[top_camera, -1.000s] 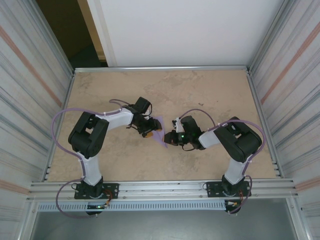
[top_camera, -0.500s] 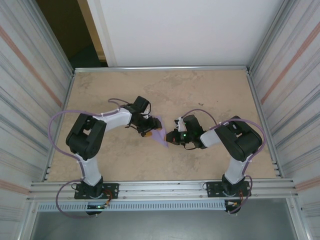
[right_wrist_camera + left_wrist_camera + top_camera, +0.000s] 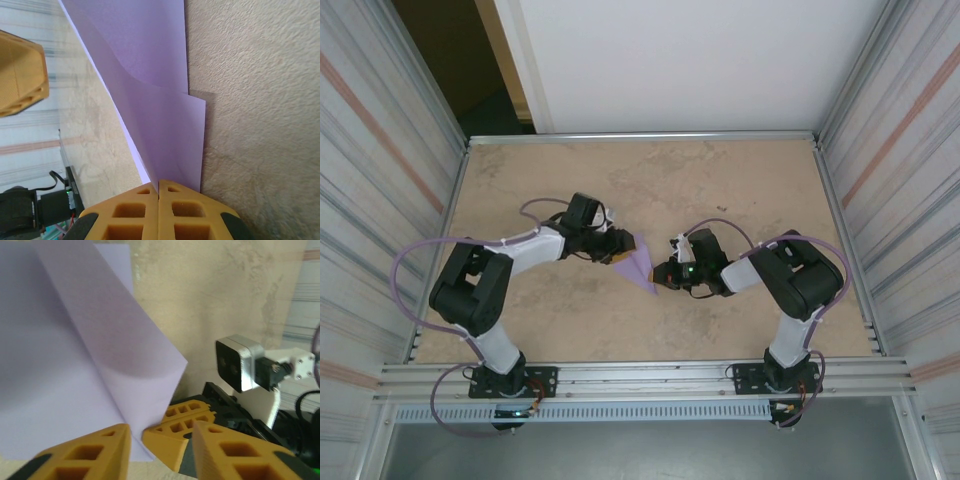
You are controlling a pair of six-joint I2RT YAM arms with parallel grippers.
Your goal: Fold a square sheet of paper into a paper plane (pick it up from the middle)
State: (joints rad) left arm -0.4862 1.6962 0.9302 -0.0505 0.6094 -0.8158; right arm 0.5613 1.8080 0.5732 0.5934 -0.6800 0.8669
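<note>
L arm (image 3: 485, 290) is bent at the elbow, w/ its wrist over the middle of the table (image 3: 720, 190). L claw (image 3: 613, 247) is seen just L of the paper (image 3: 638, 262). In the L wrist view its orange fingers (image 3: 85, 457) are parted w/ a clear gap betw. them, and nothing is pinched. The paper's near corner is seen in that gap; whether it's touched there can't be told.

The paper, lavender, is found mid-table betw. the two claws. From above it is seen as a narrow pointed shape, tip toward the near edge. Close up, one flap is seen folded over the rest, curved and lifted, not pressed flat.

R claw (image 3: 662, 273) is set just R of the paper and is clamped on its R edge. In the R wrist view the two orange pads (image 3: 135, 220) are pressed together w/ no gap, and the paper is seen coming out from betw. them. The same pinch is caught in the L wrist view, below the R wrist cam (image 3: 240, 362). One L finger (image 3: 20, 75) is seen at the L edge of the R wrist view, apart from the paper. R arm (image 3: 800, 285) is bent at the elbow, reaching in from the near-R corner.
</note>
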